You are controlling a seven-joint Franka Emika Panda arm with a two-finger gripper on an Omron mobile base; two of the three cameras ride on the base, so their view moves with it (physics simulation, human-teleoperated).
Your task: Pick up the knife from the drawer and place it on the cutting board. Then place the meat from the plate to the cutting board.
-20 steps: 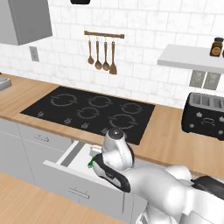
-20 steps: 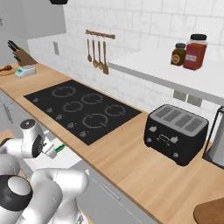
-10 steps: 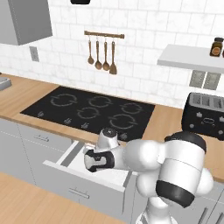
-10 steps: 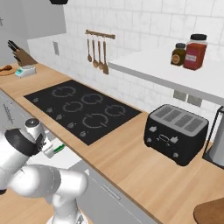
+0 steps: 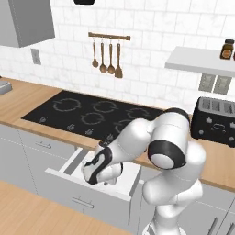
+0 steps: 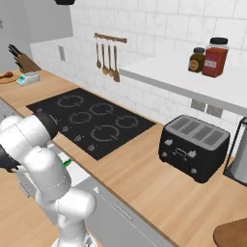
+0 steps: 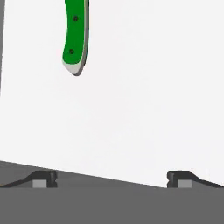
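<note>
Bright, even, soft light all round, faint shadow beneath the shelf (image 6: 193, 82), slightly fuzzy edges, no glare anywhere.

The wooden countertop (image 6: 144, 178) carried a black cooktop (image 6: 91, 120) set flush in it, a black toaster (image 6: 193, 147) toward the right, and, at its far left end, a knife block (image 6: 21, 60) beside a small kitchen scale (image 6: 7, 77). A corner of the brown cutting board (image 6: 234, 234) rested at the counter's near right edge. Under the counter the drawer (image 5: 82, 195) stood pulled out, and the knife (image 7: 75, 37) lay flat on its plain white floor, green handle showing.
</note>
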